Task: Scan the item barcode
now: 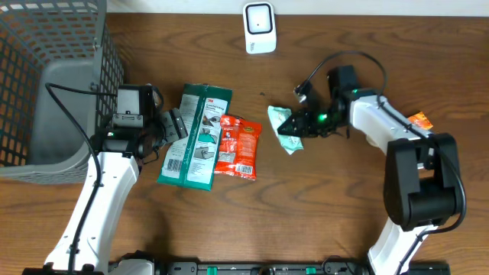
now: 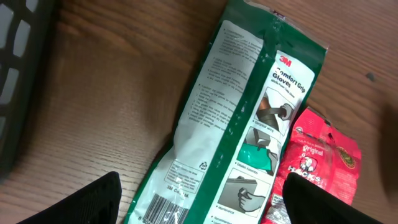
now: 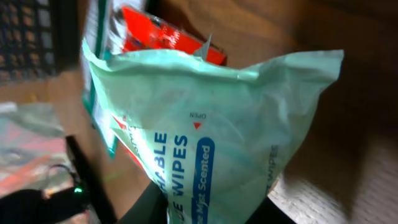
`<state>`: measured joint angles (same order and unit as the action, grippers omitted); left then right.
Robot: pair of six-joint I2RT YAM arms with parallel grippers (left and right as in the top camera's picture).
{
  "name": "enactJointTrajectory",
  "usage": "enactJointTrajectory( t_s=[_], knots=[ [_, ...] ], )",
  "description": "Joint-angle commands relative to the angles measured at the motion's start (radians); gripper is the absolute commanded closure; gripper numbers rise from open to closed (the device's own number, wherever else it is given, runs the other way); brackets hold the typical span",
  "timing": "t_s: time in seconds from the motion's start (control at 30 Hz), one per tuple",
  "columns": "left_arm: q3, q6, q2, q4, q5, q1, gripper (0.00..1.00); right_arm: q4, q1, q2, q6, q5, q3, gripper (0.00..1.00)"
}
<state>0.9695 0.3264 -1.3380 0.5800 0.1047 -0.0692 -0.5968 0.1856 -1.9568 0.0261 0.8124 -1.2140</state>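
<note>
— Where's the item?

— I have the wipes pack (image 1: 284,127) pinched in the right gripper (image 1: 299,122), jaws nearly together on its soft edge. It sits below and to the right of the scanner (image 1: 259,29), well apart from it, just beside the red pack (image 1: 238,147). I can't tell whether it is clear of the table (image 1: 344,221) or dragging on it.

— And your other side?

— The left gripper (image 1: 166,126) is spread wide with nothing in it, hovering at the left edge of the gloves pack (image 2: 236,124), next to the basket (image 1: 46,92).

— What worries you?

— The grip. I think it's a thin bite on a floppy bag, so a quick swing toward the scanner could let it sag or slip out. I could also present the wrong face, and the reader would see only print.

— Can't you see the barcode?

— No. My wrist camera shows the front lettering and a crumpled top seam; no barcode shows in any view. My own fingers are mostly hidden under the bag there, and from above they're dark against the pale bag. The gloves pack has a barcode, cut off at the frame's bottom edge.
</note>
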Motion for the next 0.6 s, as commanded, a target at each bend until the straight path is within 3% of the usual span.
enactJointTrajectory(
  t_s=[0.0, 0.07, 0.23, 0.3, 0.33, 0.47, 0.5, 0.57],
  knots=[
    [0.016, 0.009, 0.001, 0.003, -0.013, 0.0, 0.17, 0.055, 0.047, 0.008, 0.049, -0.132, 0.021, 0.71],
    [0.016, 0.009, 0.001, 0.003, -0.013, 0.0, 0.17, 0.051, 0.054, 0.016, 0.049, -0.135, -0.003, 0.56],
    [0.016, 0.009, 0.001, 0.003, -0.013, 0.0, 0.17, -0.055, 0.055, 0.039, 0.06, -0.248, -0.11, 0.31],
    [0.016, 0.009, 0.001, 0.003, -0.013, 0.0, 0.17, -0.08, 0.062, 0.039, 0.059, -0.323, -0.131, 0.05],
    [0.016, 0.009, 0.001, 0.003, -0.013, 0.0, 0.17, -0.08, 0.064, 0.039, 0.058, -0.342, -0.131, 0.01],
    [0.016, 0.009, 0.001, 0.003, -0.013, 0.0, 0.17, -0.084, 0.077, 0.038, 0.047, -0.348, -0.117, 0.01],
    [0.016, 0.009, 0.001, 0.003, -0.013, 0.0, 0.17, -0.079, 0.084, 0.035, 0.055, -0.348, -0.1, 0.18],
    [0.016, 0.009, 0.001, 0.003, -0.013, 0.0, 0.17, -0.063, 0.095, 0.029, 0.077, -0.348, -0.082, 0.28]
  ],
)
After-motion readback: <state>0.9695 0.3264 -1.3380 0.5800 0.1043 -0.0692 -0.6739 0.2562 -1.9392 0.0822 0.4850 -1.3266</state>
